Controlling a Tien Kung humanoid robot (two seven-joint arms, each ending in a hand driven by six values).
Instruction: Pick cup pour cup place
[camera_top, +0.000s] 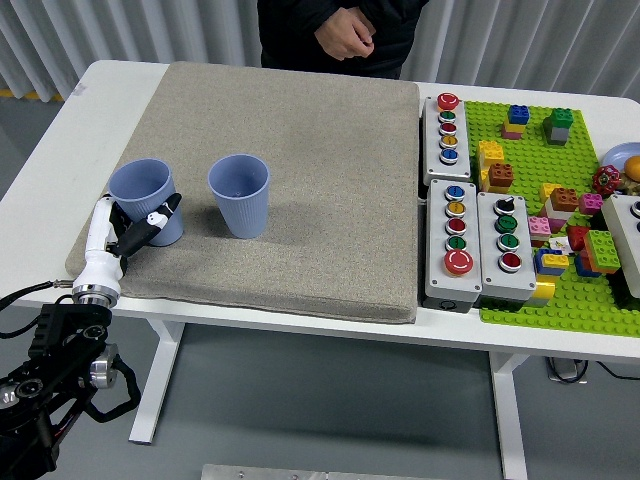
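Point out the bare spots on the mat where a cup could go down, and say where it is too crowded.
Free: the mat is bare between the right cup and the button boxes, and across its far half toward the person. Crowded: the near-left corner, where the left hand is at the left cup, and the brick plate on the right.

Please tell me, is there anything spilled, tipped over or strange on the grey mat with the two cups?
Nothing stands out. Both blue cups stand upright on the grey mat: the left cup at the left hand, the right cup free beside it. No spill shows on the mat.
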